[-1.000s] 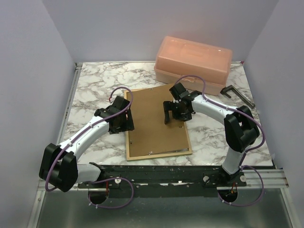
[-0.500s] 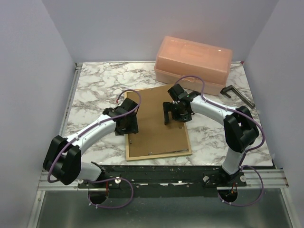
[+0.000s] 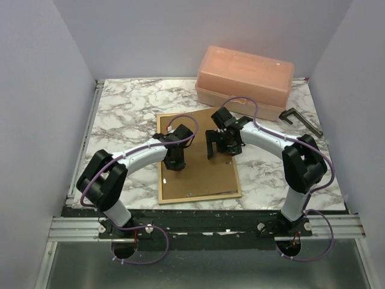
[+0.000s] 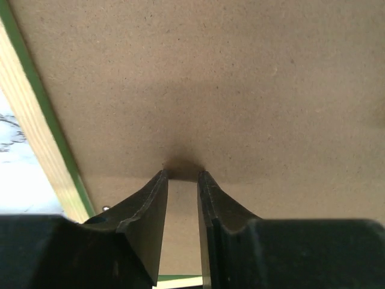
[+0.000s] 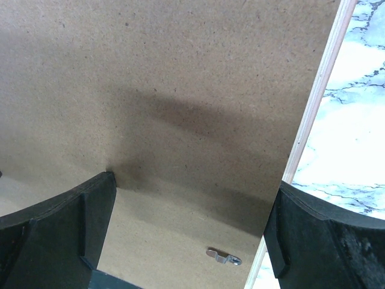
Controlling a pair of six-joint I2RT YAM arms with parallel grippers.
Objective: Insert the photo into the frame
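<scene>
The frame (image 3: 198, 196) lies face down on the marble table, pale wood rim up, with the brown hardboard backing panel (image 3: 201, 171) lying askew on it. The photo is hidden. My left gripper (image 3: 175, 164) stands on the panel's left part; in the left wrist view (image 4: 182, 174) its jaws are almost shut, empty, tips touching the panel (image 4: 228, 78), the frame's wood and green edge (image 4: 36, 138) at the left. My right gripper (image 3: 221, 147) is open wide with its tips (image 5: 194, 180) on the panel (image 5: 180, 72) near the frame's right rim (image 5: 316, 114).
A small metal clip (image 5: 224, 257) sits on the panel by the right rim. A peach plastic box (image 3: 245, 81) stands at the back right. A black clamp (image 3: 299, 119) lies right of it. The marble table (image 3: 120, 114) has walls on three sides.
My left arm has swung right, carrying its gripper from the frame's left edge onto the backing panel. The right gripper has stayed in place.
</scene>
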